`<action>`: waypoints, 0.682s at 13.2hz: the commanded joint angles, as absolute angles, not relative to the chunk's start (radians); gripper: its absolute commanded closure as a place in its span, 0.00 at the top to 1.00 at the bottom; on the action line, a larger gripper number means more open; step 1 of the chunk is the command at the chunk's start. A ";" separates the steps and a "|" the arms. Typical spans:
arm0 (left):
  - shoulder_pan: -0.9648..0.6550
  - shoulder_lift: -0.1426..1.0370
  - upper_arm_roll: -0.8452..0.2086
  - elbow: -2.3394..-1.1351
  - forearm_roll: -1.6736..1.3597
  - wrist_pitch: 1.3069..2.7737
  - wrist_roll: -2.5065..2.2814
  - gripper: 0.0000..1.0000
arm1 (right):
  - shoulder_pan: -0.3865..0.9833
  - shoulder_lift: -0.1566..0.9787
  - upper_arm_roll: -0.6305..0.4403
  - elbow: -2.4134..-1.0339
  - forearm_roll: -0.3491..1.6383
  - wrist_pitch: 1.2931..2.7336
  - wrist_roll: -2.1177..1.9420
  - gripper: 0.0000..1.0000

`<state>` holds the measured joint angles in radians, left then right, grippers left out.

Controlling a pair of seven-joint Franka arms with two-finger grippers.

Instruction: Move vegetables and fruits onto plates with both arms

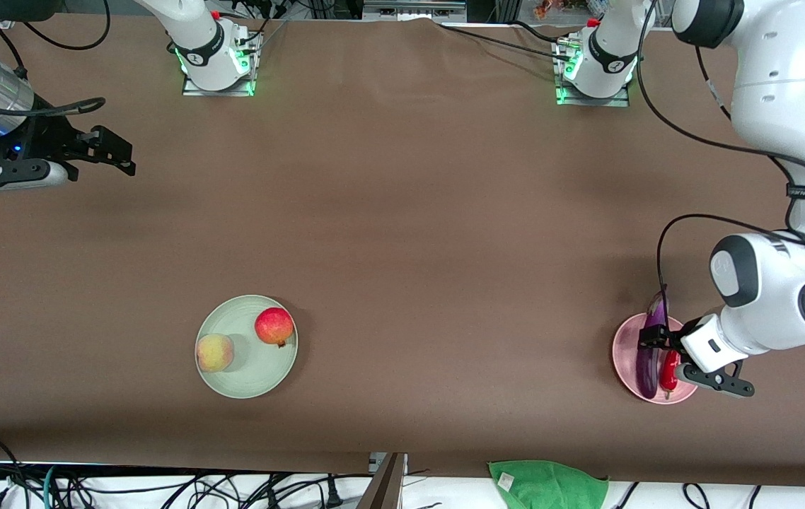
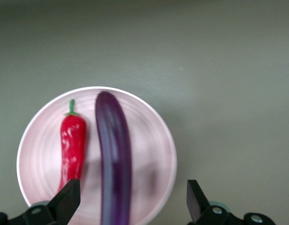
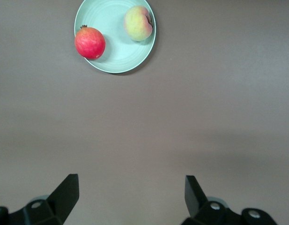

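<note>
- Near the front edge of the table [image 1: 402, 212], front view: the green plate [image 1: 247, 378] lies toward the right arm's end. It holds the red fruit [image 1: 274, 326] and the peach [image 1: 214, 353], the peach nearer the camera; the two are apart.
- Front view, toward the left arm's end and close to the front edge: the pink plate [image 1: 623, 348] holds the eggplant [image 1: 650, 353] and the chili [image 1: 670, 370] side by side. The eggplant's farther end overhangs the rim.
- Front view: the left gripper [image 1: 658, 341] hangs over the pink plate. The right gripper [image 1: 116, 152] is up over the back corner at the right arm's end; that arm waits.
- Front view: a green cloth [image 1: 547, 484] lies just off the front edge.
- Left wrist view: the fingers [image 2: 65, 200] of the left gripper [image 2: 130, 199] are spread wide and hold nothing. The eggplant [image 2: 115, 154] and chili [image 2: 72, 147] lie just beside each other on the pink plate [image 2: 153, 154].
- Right wrist view: the fingers [image 3: 65, 190] of the right gripper [image 3: 130, 192] are apart and empty, above bare table [image 3: 219, 117]. The green plate [image 3: 117, 58] with the red fruit [image 3: 90, 42] and peach [image 3: 138, 23] lies well away.
</note>
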<state>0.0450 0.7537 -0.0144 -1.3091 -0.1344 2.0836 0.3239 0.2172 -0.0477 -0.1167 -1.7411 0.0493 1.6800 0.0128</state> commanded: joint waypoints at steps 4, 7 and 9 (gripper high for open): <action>-0.011 0.458 0.005 -1.384 -0.112 1.682 0.079 1.00 | 0.196 -0.096 -0.029 -1.732 0.041 1.654 0.102 1.00; -0.026 0.326 0.005 -1.393 0.012 1.574 0.074 1.00 | 0.196 -0.107 -0.011 -1.726 0.041 1.641 0.115 1.00; -0.023 0.247 0.006 -1.388 0.011 1.513 0.072 1.00 | 0.195 -0.109 -0.015 -1.724 0.041 1.635 0.110 1.00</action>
<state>-0.0125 0.3472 -0.0076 -1.3323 -0.0113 1.5439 0.0839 0.2132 -0.0992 -0.0214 -1.7322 0.0486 1.6564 0.1069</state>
